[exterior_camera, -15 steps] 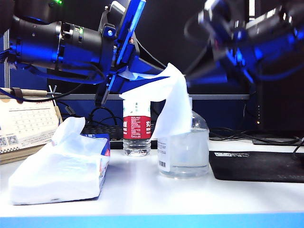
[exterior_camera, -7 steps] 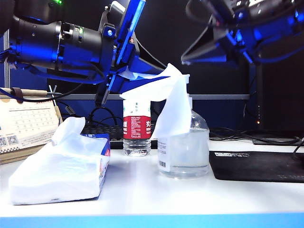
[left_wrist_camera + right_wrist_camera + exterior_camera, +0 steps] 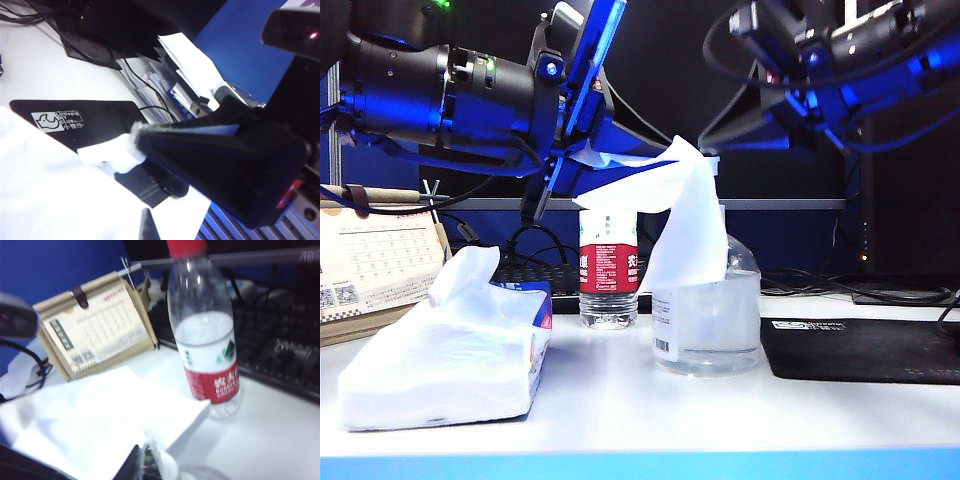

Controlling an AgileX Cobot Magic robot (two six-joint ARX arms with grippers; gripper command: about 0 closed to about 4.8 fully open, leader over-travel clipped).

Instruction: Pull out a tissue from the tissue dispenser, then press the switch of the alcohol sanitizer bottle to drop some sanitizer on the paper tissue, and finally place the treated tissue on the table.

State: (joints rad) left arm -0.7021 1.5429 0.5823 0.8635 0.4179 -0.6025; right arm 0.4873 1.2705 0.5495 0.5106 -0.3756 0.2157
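The white tissue [image 3: 685, 215] hangs from my left gripper [image 3: 578, 165], which is shut on its upper corner, and drapes over the alcohol sanitizer bottle [image 3: 715, 320]. Only the nozzle tip of the switch [image 3: 712, 162] peeks out beside the sheet. My right gripper [image 3: 708, 135] is shut, its tip just above that switch; whether they touch I cannot tell. The right wrist view shows the tissue [image 3: 100, 425] spread below my right gripper [image 3: 142, 465]. In the left wrist view the tissue [image 3: 45, 195] fills the area by my left gripper [image 3: 145, 227]. The tissue dispenser [image 3: 440, 370] lies on the table [image 3: 620, 420].
A red-labelled water bottle [image 3: 608, 270] stands just behind the sanitizer bottle. A desk calendar [image 3: 375, 265] is at the far left, a keyboard [image 3: 535, 275] behind, and a black mouse mat [image 3: 860, 350] on the right.
The right arm has risen slightly over the bottle and is still moving, its shut gripper tip now just above the switch. The left arm and the hanging tissue have not moved.
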